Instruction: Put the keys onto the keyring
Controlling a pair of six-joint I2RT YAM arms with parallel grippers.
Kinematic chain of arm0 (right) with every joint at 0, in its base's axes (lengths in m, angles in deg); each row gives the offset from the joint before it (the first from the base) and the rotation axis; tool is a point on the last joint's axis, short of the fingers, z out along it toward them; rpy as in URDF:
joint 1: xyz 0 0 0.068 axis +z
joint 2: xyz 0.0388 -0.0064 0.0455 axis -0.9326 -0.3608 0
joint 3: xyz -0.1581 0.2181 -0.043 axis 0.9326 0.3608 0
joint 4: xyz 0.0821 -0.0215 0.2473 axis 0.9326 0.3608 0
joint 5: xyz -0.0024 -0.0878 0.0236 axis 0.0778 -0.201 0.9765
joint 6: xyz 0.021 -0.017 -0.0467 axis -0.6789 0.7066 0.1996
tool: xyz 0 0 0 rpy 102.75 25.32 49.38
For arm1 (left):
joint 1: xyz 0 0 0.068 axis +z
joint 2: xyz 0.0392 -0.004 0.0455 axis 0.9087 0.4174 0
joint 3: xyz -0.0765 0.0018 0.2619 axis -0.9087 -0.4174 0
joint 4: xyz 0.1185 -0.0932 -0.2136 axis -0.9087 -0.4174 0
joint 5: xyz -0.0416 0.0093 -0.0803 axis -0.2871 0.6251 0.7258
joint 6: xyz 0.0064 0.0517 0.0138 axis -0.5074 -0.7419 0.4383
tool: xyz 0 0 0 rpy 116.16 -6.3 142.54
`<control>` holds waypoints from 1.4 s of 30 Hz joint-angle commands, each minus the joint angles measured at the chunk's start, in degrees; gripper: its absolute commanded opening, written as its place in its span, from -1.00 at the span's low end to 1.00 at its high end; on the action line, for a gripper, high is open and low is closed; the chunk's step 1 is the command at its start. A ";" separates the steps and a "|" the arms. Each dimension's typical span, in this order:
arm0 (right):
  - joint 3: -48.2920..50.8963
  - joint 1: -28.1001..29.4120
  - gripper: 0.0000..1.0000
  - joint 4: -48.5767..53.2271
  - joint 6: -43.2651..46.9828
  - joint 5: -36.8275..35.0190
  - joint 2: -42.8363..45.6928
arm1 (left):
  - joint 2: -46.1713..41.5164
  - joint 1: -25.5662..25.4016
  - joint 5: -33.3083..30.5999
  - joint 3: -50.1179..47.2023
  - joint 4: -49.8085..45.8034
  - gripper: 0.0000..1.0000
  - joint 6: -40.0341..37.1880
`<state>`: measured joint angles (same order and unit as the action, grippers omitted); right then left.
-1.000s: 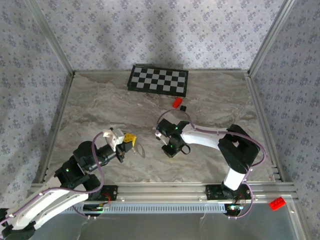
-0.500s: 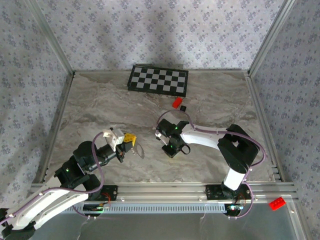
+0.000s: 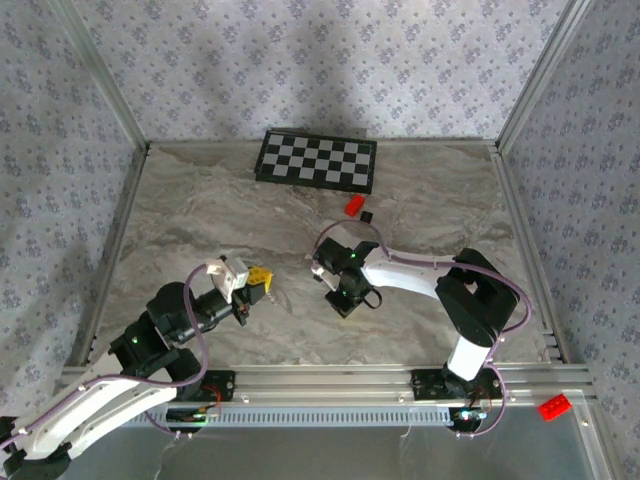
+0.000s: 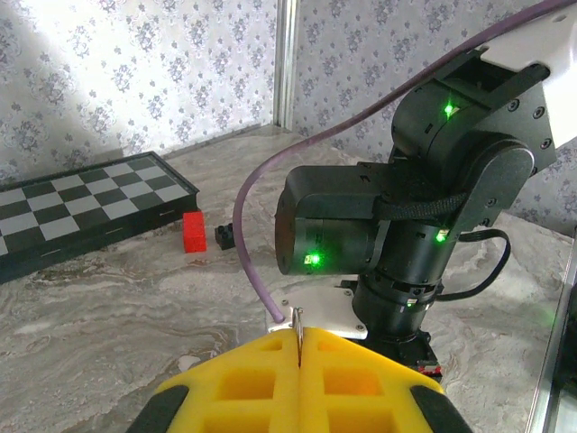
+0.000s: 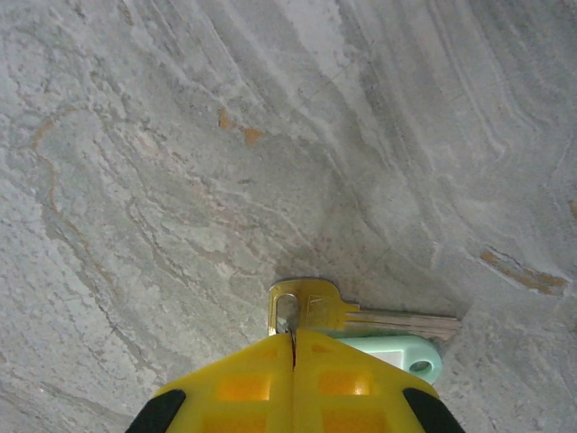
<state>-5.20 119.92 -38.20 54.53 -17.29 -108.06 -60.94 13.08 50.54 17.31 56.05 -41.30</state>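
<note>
Marble table (image 3: 200, 220): right end effector (image 5: 293, 341) points down, perhaps pinching keys (image 5: 361, 317).

Robot lab enclosure, aluminium frame rails (image 3: 330, 381), patterned panel walls (image 3: 320, 60) (floral print), marble-look tabletop (image 3: 200, 220).

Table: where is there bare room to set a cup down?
Bare marble: the left side between the chessboard and the left pincer, and the far right corner beyond the red block and black cube. Crowded: the near middle, around the right pincer and keys.
</note>
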 commanded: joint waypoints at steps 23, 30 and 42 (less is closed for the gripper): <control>28.70 2.49 -1.00 -44.13 7.28 16.83 50.04 | -0.95 -0.32 6.57 2.77 4.16 -1.00 0.50; 36.53 2.01 -1.00 -71.88 -2.59 26.72 55.41 | 0.31 -0.31 15.74 4.24 8.74 -1.00 0.94; 30.38 4.24 -1.00 -74.59 -7.91 26.99 53.61 | 5.38 -0.95 25.09 6.76 14.55 -1.00 1.91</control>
<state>28.65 123.17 -113.91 47.75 10.57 -54.42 -55.80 12.62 72.88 22.49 65.80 -40.12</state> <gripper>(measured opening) 0.051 0.047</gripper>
